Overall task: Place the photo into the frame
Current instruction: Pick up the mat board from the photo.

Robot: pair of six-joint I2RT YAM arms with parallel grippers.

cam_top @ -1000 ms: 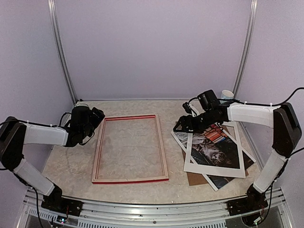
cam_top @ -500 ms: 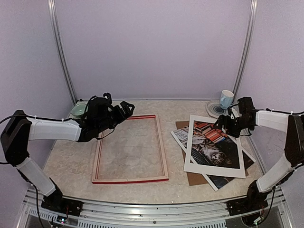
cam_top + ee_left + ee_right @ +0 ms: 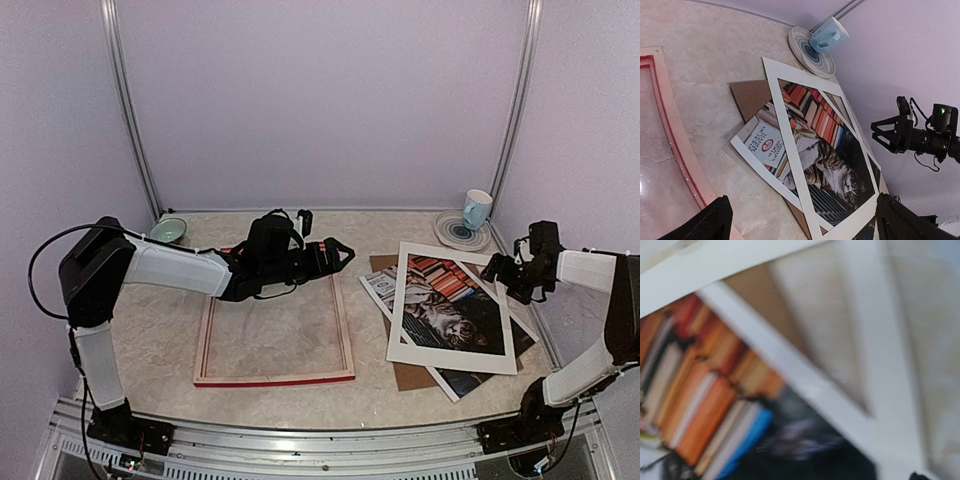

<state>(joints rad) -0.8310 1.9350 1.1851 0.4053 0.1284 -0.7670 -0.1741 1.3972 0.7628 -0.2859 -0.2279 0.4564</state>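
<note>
Red frame [image 3: 275, 379]: flat on the table left of centre, nothing in it, unmoved.
Photo [image 3: 450, 318]: right of the frame, under the white mat [image 3: 398, 340] and on the brown board [image 3: 408, 376]; not shifted.
Left gripper [image 3: 330, 252]: has swung across the frame's far rail toward the pile; fingers wide apart, holding nothing.
Right gripper [image 3: 495, 272]: has drawn back to the pile's right edge; probably leaving the reach to the left arm.
Left wrist view: shows the right pincer's jaws spread, which is hard to read from above.
Right wrist view: blurred; printed books, mat border, brown board and bare table.
</note>
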